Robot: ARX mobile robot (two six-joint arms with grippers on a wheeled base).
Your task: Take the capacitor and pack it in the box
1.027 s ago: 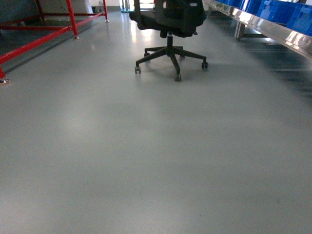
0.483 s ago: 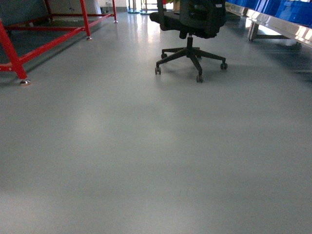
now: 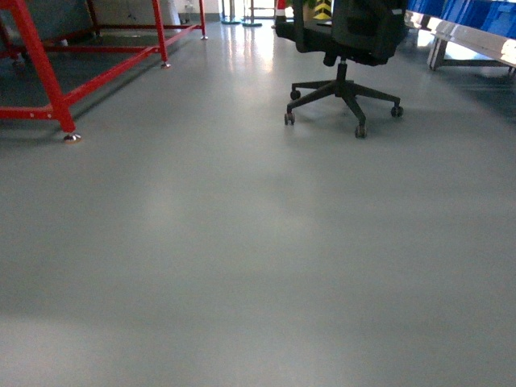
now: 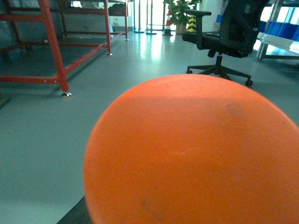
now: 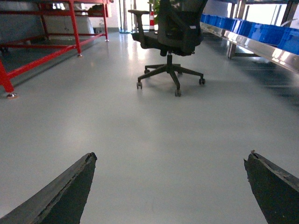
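An orange dome fills most of the left wrist view, hiding the left claw; the claw holds it. The right claw is spread wide over bare floor, gripping nothing. Blue boxes show at the right; a chair stands ahead.

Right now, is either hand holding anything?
Right hand is open and empty. Left hand: holding an orange rounded object that fills its wrist view.

We see our right hand spread wide over grey floor, a black office chair far ahead, red frame far left, blue bins far right.
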